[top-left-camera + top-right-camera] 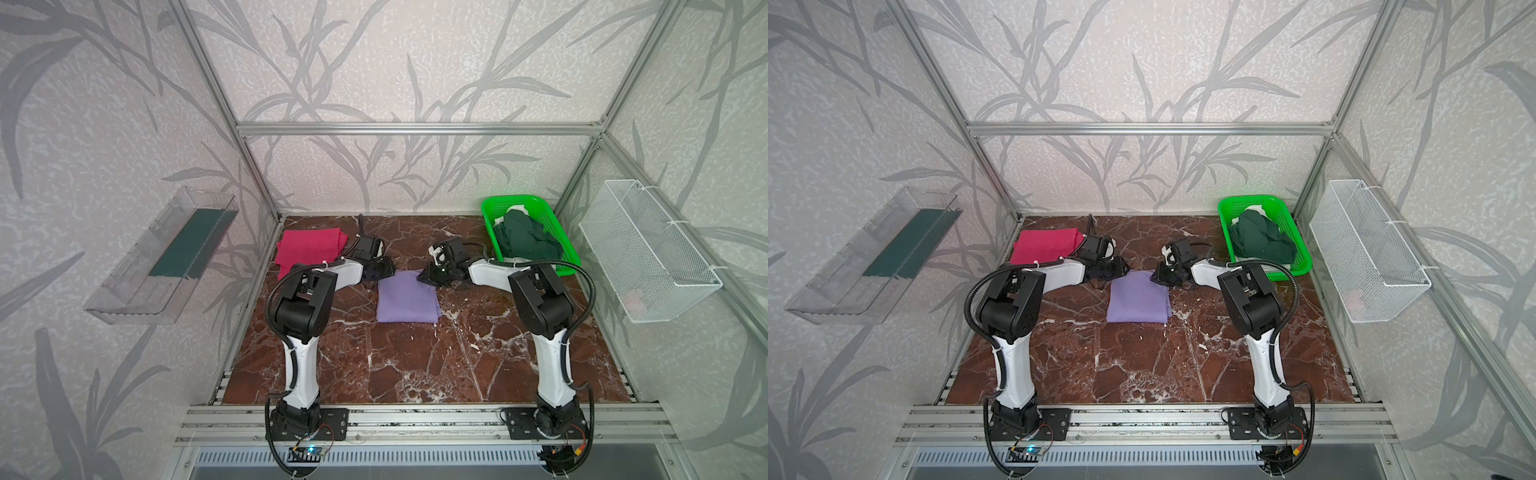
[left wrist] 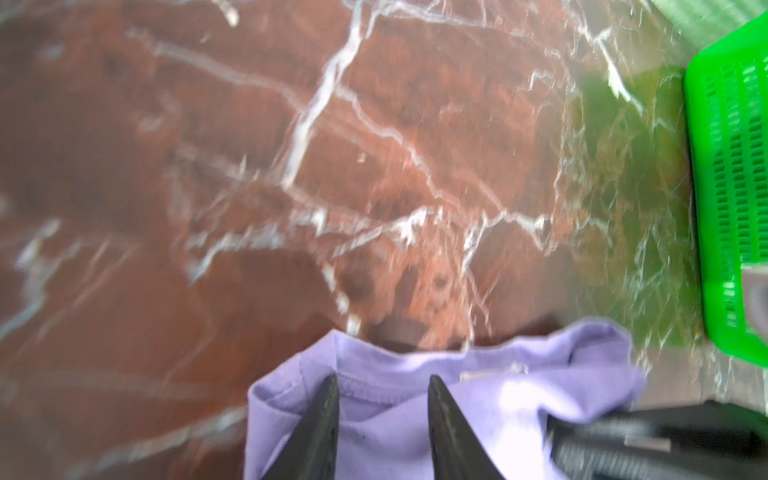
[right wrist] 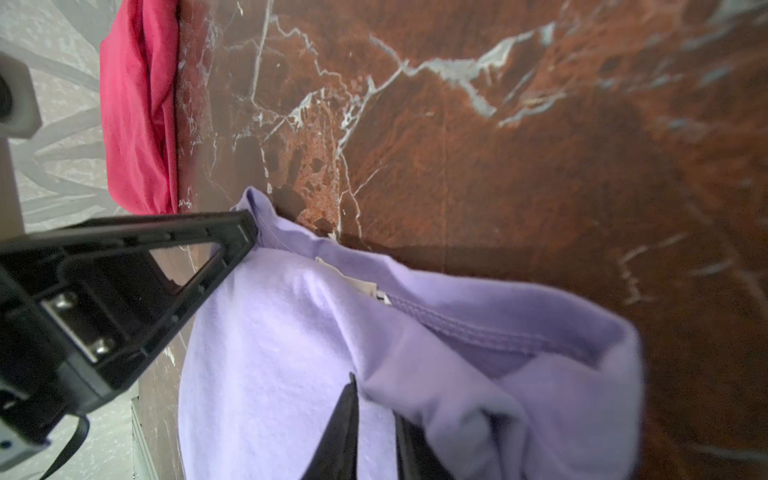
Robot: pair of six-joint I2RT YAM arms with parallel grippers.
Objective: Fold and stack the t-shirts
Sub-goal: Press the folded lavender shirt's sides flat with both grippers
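Soft lavender tee [image 1: 408, 300], folded rect., on veined marble tabletop [image 1: 415, 365].

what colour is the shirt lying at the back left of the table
Plain magenta-red shirt, no print visible; it shows best in a top view.

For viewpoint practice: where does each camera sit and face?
Top views: high behind the robot, looking down on the table; left arm, right arm show.
Left wrist: on its arm, facing the green basket; left gripper shows.
Right wrist: on its arm, facing the lavender t-shirt; right gripper shows.
Shared: both wrist views show the lavender t-shirt.
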